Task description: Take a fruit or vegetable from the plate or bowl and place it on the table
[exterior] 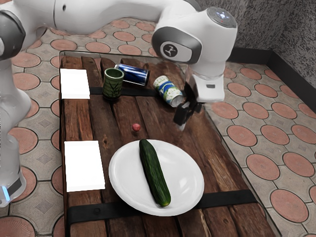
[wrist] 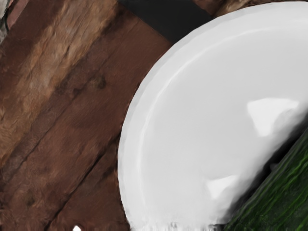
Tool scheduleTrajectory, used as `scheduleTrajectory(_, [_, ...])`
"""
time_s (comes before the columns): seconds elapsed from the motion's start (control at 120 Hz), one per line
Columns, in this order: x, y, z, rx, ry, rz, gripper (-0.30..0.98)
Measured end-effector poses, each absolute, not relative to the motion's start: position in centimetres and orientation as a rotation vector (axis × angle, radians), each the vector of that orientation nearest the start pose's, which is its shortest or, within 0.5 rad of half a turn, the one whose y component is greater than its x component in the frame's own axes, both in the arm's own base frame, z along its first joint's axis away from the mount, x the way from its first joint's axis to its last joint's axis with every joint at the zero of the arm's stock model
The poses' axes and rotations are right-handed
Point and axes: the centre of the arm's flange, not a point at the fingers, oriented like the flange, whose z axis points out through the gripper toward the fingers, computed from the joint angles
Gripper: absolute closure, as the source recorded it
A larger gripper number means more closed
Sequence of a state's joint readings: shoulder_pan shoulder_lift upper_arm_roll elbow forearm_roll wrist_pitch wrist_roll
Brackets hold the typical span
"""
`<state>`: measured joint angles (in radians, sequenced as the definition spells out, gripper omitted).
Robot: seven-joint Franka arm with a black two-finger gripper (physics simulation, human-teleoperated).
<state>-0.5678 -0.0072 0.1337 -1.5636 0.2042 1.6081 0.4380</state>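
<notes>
The pincer (exterior: 181, 122), its opening impossible to tell but its grip empty, hangs above the table (exterior: 217, 163), with the cucumber (exterior: 154, 173) on the plate (exterior: 183, 173) lower than it, toward the exterior view's left.

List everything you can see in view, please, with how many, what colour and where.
Long cucumber: one, dark green, on the plate
Round glossy plate: one, white, on the table
Small ball-shaped item: one, red, between plate and cup
Cylindrical patterned cup: one, green, upright
Cylindrical can: one, mostly blue, lying beside the cup
Patterned cylindrical can: one, white-green-blue, lying
Flat rectangles: two, white, exterior view's left
Plank table: one, brown, black-banded
Tiled floor: one, grey-terracotta, around the table
Arm: one, white
Gripper: one, black, above the table
</notes>
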Motion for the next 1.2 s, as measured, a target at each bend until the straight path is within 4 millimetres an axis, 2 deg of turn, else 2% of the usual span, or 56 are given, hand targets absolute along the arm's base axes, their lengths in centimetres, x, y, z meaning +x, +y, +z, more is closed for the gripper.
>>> scheduleTrajectory(0.1, [53.5, -13.3, 64.8, -2.719, 0.942, -0.076, 0.00])
scheduleTrajectory(0.175, [53.6, -7.8, 65.5, -2.794, 0.757, -0.085, 0.00])
scheduleTrajectory(0.225, [53.6, -6.3, 65.3, -2.835, 0.687, -0.087, 0.00])
scheduleTrajectory(0.275, [53.5, -7.0, 65.2, -2.850, 0.680, -0.095, 0.00])
scheduleTrajectory(0.308, [53.2, -8.8, 65.6, -2.829, 0.723, -0.112, 0.00])
scheduleTrajectory(0.333, [52.8, -11.0, 65.9, -2.786, 0.788, -0.126, 0.00])
scheduleTrajectory(0.392, [50.8, -18.8, 66.5, -2.664, 1.026, -0.165, 0.00])
scheduleTrajectory(0.467, [45.9, -29.9, 66.7, -2.475, 1.385, -0.219, 0.00])
scheduleTrajectory(0.517, [42.2, -36.1, 66.0, -2.364, 1.634, -0.221, 0.00])
scheduleTrajectory(0.558, [39.4, -40.8, 64.6, -2.293, 1.857, -0.190, 0.00])
scheduleTrajectory(0.6, [36.7, -44.6, 63.0, -2.208, 2.049, -0.147, 0.00])
scheduleTrajectory(0.633, [36.1, -45.6, 62.3, -2.168, 2.141, -0.124, 0.00])
scheduleTrajectory(0.667, [38.0, -44.4, 61.9, -2.182, 2.162, -0.110, 0.01])
scheduleTrajectory(0.683, [39.8, -42.9, 61.8, -2.210, 2.146, -0.104, 0.01])
scheduleTrajectory(0.708, [43.2, -39.5, 61.4, -2.271, 2.099, -0.089, 0.01])
scheduleTrajectory(0.742, [47.6, -33.2, 60.2, -2.370, 2.005, -0.055, 0.01])
scheduleTrajectory(0.767, [49.3, -27.3, 59.0, -2.451, 1.928, -0.023, 0.01])
scheduleTrajectory(0.808, [50.4, -16.8, 57.9, -2.590, 1.782, -0.005, 0.00])
scheduleTrajectory(0.825, [50.0, -13.8, 57.6, -2.624, 1.745, -0.006, 0.00])
scheduleTrajectory(0.833, [49.7, -12.9, 57.4, -2.630, 1.742, -0.007, 0.00])
scheduleTrajectory(0.85, [48.9, -12.5, 57.2, -2.620, 1.766, -0.012, 0.00])
scheduleTrajectory(0.883, [47.7, -13.6, 56.8, -2.570, 1.851, -0.022, 0.00])
scheduleTrajectory(0.942, [47.2, -14.3, 56.0, -2.505, 1.944, -0.033, 0.00])
scheduleTrajectory(1.042, [48.3, -15.1, 54.3, -2.408, 2.054, -0.030, 0.00])
scheduleTrajectory(1.1, [49.2, -17.3, 54.1, -2.322, 2.133, -0.051, 0.00])
scheduleTrajectory(1.2, [51.1, -20.2, 51.6, -2.226, 2.246, -0.028, 0.00])
